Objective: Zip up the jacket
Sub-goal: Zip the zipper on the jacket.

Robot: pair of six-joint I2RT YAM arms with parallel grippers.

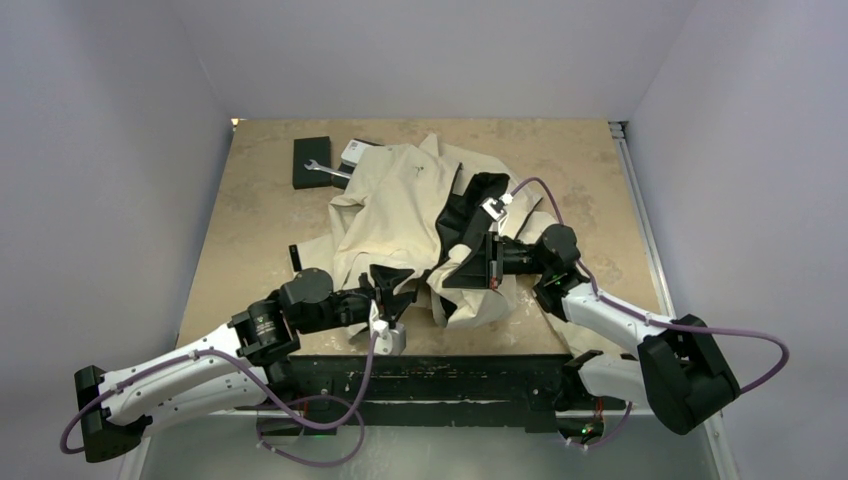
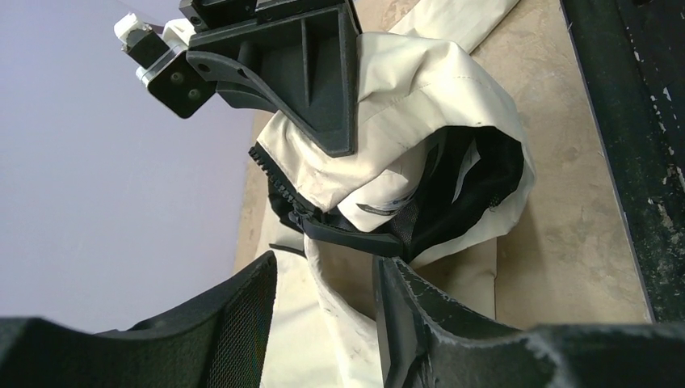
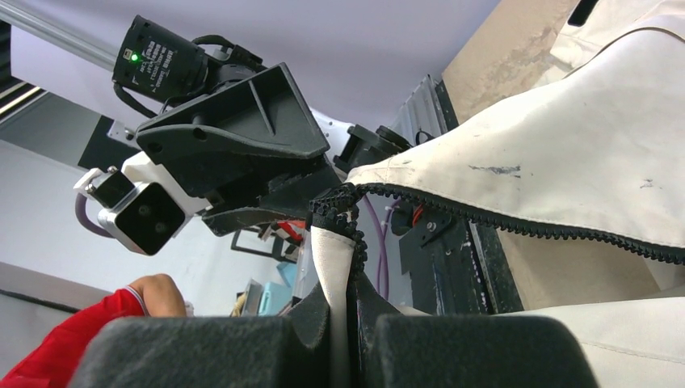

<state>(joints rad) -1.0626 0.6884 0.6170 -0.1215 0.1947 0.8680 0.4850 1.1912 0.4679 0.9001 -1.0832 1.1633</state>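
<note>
While the right gripper (image 3: pixel 349 295) pinches the jacket (image 1: pixel 395 200) edge, the left gripper (image 2: pixel 325 265) hangs with jaws parted around a fold, zipper teeth (image 2: pixel 271 174) just above it, running up-left.

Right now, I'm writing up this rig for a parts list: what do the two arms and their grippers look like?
Both the left arm and right arm have white link shells with black joints and bases. A purple cable loops along each. The left gripper and right gripper are black, with wedge-shaped bodies and rough-surfaced fingers.
</note>
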